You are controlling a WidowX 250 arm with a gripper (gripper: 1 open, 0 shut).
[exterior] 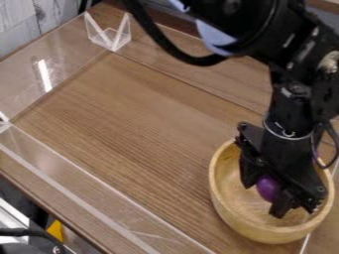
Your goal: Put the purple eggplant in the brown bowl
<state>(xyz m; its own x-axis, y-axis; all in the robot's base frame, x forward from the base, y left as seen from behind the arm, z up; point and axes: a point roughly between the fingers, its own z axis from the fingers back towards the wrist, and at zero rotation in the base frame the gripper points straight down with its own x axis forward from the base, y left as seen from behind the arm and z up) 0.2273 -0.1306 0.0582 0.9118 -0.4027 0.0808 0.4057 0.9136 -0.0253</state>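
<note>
The brown bowl (225, 195), a wide tan wooden one with a thick rim, sits at the table's front right. My black gripper (277, 197) reaches down into it from above. Its fingers are shut on the purple eggplant (268, 187), a small glossy piece showing between them, low inside the bowl. I cannot tell whether the eggplant touches the bowl's floor. The arm hides the far side of the bowl.
The wooden tabletop (133, 119) is fenced by low clear acrylic walls (54, 164) along the left and front. A clear angled bracket (109, 33) stands at the back left corner. The arm's bulky black links hang over the back right.
</note>
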